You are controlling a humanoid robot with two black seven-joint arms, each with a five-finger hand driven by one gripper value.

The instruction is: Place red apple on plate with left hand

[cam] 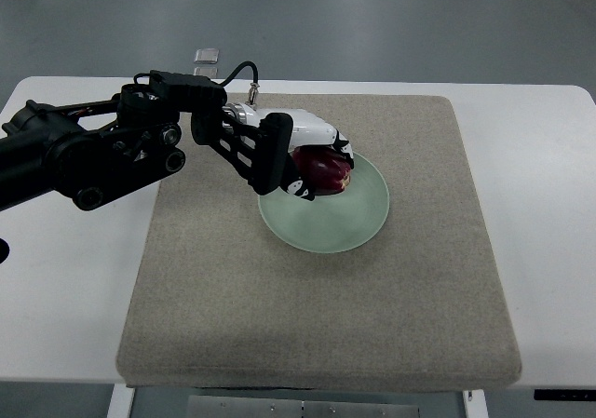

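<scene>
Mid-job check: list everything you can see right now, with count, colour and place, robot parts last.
red apple: one, dark red, over the plate's upper left part, in the left hand's grasp
plate: one, pale green, centre of the mat
mat: one, beige, covering most of the table
table: one, white, under the mat
small clear items: two, beyond the table's far edge
left hand: one, white and black, fingers curled around the apple; right hand not in view

A big beige mat [317, 288] is laid across a white table [545, 204], covering most of it. Two small clear-looking tabs [206, 61] can be spotted on the grey floor [372, 18] just past the table's far edge.
</scene>
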